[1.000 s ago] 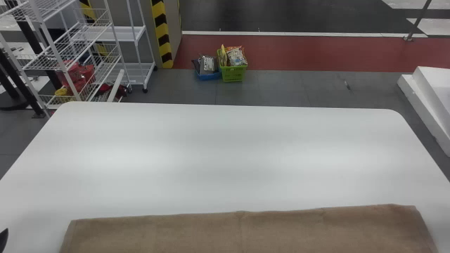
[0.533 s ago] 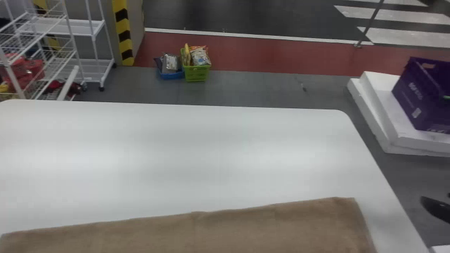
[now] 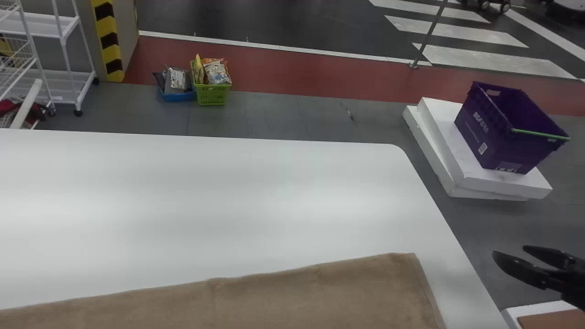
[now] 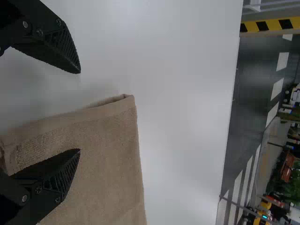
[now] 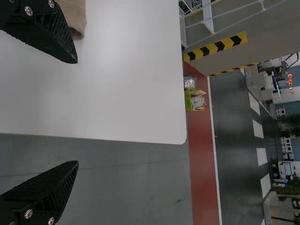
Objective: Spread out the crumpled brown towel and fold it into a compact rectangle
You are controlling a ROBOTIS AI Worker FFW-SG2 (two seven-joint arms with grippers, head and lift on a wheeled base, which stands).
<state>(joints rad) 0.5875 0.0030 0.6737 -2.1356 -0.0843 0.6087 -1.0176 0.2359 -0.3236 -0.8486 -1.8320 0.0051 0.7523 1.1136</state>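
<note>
Brown towel (image 3: 292, 301) lying flat on counter's (image 3: 205, 192) near side. Left gripper (image 4: 79, 111) hovering by towel edge, fingers parted, grasping nothing; right gripper (image 5: 77, 112) hanging around counter's side edge, likewise released. Shallow left pinch risking catching only upper layer, skewing fold.
</note>
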